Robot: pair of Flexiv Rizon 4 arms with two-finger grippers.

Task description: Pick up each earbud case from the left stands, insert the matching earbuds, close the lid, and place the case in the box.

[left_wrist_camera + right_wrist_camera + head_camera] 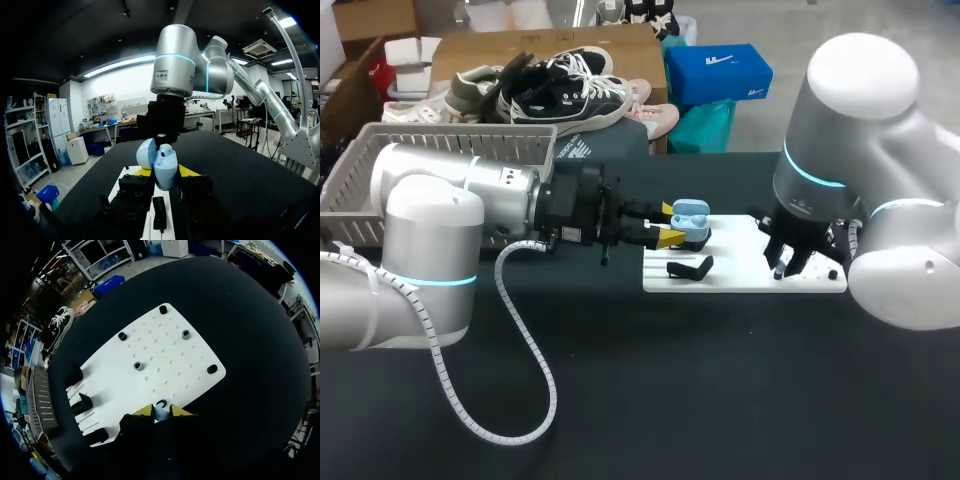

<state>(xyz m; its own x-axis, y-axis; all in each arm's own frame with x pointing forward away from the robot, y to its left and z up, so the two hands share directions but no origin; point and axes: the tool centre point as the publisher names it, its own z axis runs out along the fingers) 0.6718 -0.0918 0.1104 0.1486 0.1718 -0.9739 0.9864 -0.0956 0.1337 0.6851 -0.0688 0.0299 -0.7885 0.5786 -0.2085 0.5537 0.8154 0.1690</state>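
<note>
Pinching an open blue case (692, 220) at mid-frame with the left pincer (669, 224); nipping a light blue earbud (160, 413) above the board (730, 252), right of centre, with the right pincer (787, 266).

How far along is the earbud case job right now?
Done: the left gripper holds one case, lid open. In hand: the right gripper is low over the board at a small pale piece, probably an earbud. Left: inserting earbuds, closing the lid, putting the case in the basket, where no case shows.
</note>
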